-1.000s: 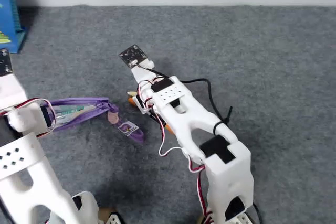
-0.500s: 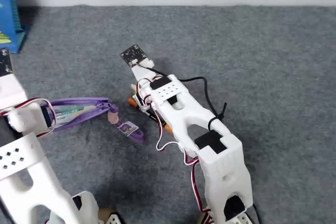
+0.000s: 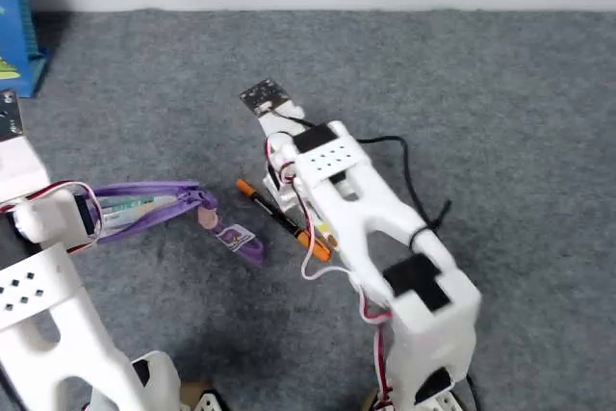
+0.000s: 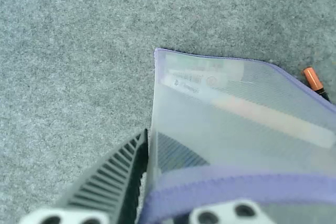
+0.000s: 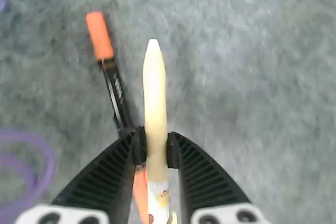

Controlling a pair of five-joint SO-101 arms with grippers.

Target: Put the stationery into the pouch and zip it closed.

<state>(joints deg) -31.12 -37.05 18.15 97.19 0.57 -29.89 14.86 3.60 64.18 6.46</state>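
My left gripper (image 4: 151, 148) is clamped on one edge of the translucent, purple-trimmed pouch (image 4: 231, 119), which has some stationery inside. My right gripper (image 5: 156, 142) pinches a cream pen (image 5: 154, 87) above the grey carpet (image 5: 252, 51). An orange-capped black pen (image 3: 282, 218) lies on the carpet between pouch and right arm.

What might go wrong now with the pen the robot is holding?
The cream pen sticks far out of the right fingers, so it might tilt or slip. The orange pen lies right beside them and may get bumped away. The pouch looks flat and narrow, so the pen might miss its opening.
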